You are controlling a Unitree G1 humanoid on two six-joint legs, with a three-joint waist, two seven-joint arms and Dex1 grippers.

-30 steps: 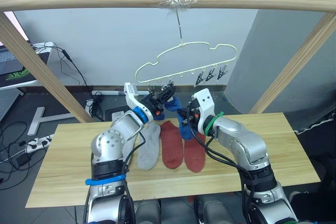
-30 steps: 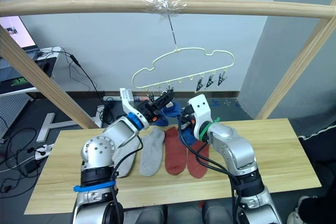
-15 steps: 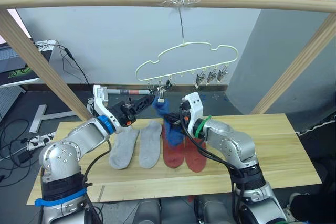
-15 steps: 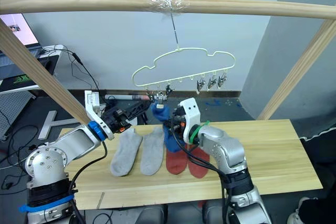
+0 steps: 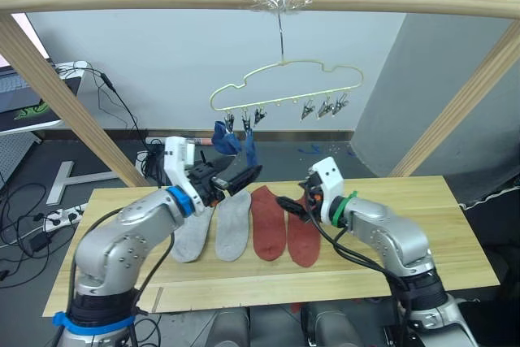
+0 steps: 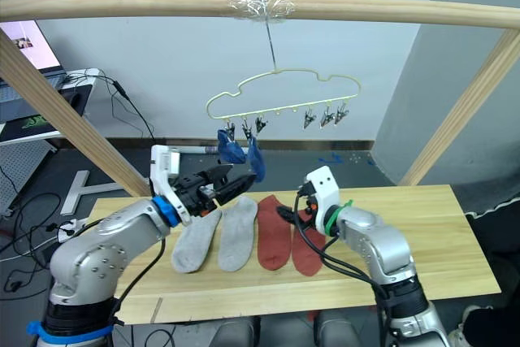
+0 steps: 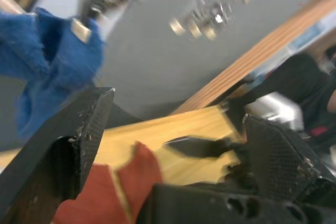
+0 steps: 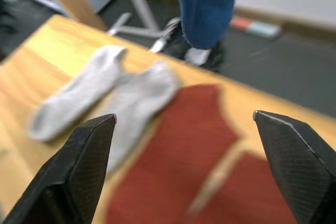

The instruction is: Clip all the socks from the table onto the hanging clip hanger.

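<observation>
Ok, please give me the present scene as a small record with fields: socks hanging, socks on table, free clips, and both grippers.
socks hanging: two blue socks on the clip hanger
socks on table: two grey socks, two red socks on the table
free clips: four
left gripper: jaws open, empty
right gripper: jaws open, empty

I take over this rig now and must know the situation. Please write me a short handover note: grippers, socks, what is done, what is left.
Left gripper: open, empty, raised just under the blue socks.
Right gripper: open, empty, low over the red socks.
Done: both blue socks hang from clips at the left end of the clip hanger.
Left: two grey socks and two red socks, flat on the table. Three clips at the hanger's right end are free.
</observation>
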